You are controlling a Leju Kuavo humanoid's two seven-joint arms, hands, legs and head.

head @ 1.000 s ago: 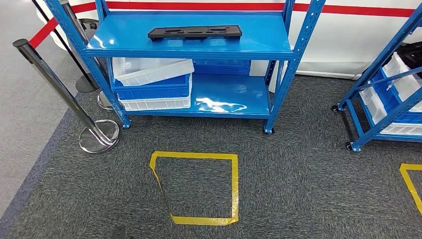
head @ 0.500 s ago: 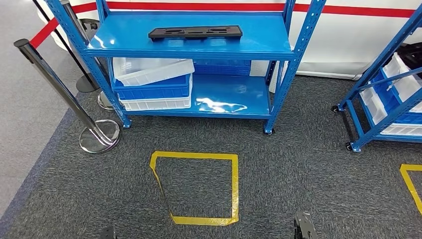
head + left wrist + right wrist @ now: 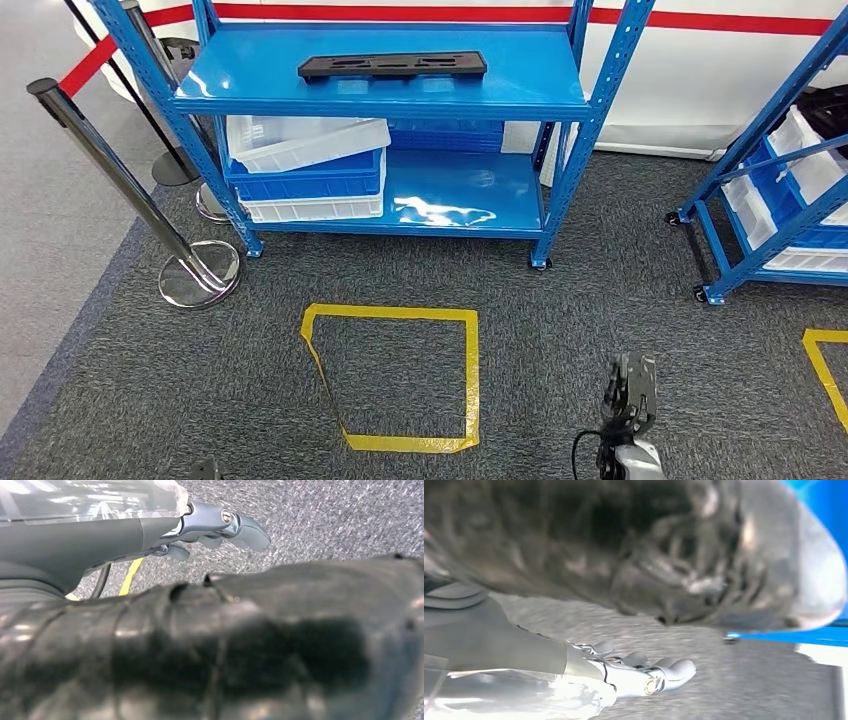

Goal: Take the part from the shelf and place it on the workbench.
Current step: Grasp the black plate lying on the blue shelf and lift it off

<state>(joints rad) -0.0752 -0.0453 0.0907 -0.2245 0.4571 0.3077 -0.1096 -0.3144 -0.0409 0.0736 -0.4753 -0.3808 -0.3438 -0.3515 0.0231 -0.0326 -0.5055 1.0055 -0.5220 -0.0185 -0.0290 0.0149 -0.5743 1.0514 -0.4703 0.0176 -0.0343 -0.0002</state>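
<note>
Part (image 3: 392,66) on shelf (image 3: 300,98) — bins (image 3: 305,170) below.

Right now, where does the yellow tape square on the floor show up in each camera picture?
Head view: the tape square lies on the carpet in front of the shelf, low in the middle of the picture.
Left wrist view: one short yellow strip peeks past the blurred left hand.
Right wrist view: not in it.
Shared landmark: the grey carpet, which shows in all three views.

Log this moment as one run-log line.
stage: approach | black part: on blue shelf top, untouched | right hand: empty, low | left hand: empty
</note>
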